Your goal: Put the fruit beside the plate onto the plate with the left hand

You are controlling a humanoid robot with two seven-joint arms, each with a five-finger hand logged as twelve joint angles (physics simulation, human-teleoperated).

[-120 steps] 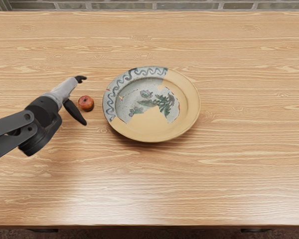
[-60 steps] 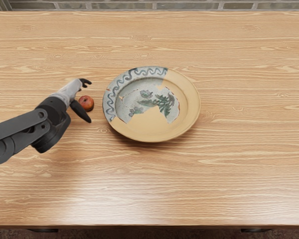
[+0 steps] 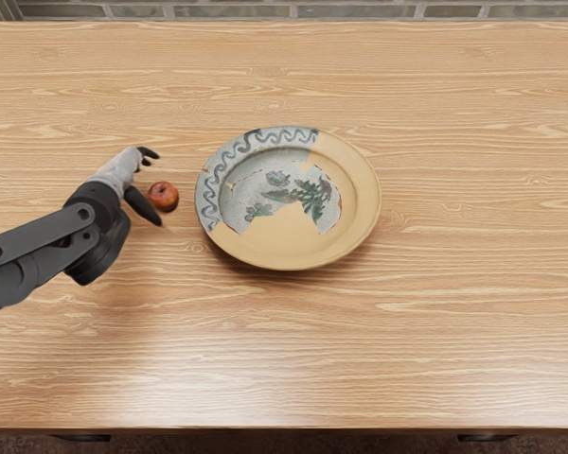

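My left hand (image 3: 123, 176): My arm is showing from the left edge of the frame, and my hand is sitting at the middle left. I am holding it wide, with nothing in it.
My fingers (image 3: 148, 153): They are bending a little above the fruit, and my thumb (image 3: 143, 206) is pointing down below it. I cannot tell if the thumb is touching the fruit.
Fruit (image 3: 163, 196): The small red fruit is lying on the table, just beside my hand on its right, facing the gap between fingers and thumb. It is not on the plate yet.
Shape of the fruit: It is looking round, so I am not seeing a long side to line up with.
Plate (image 3: 362, 194): The big tan plate with blue and green paint is sitting in the middle of the frame, just right of the fruit and not touching it.
Way to go: I am thinking I need to close on the fruit, lift it, and carry it to the right.
Nearer hand: Only my left hand is showing, and it is right by the fruit.
Table (image 3: 379, 359): The light wood is lying flat and filling almost the whole frame.
Room: A thin strip of brick wall (image 3: 265, 9) is showing along the top edge.
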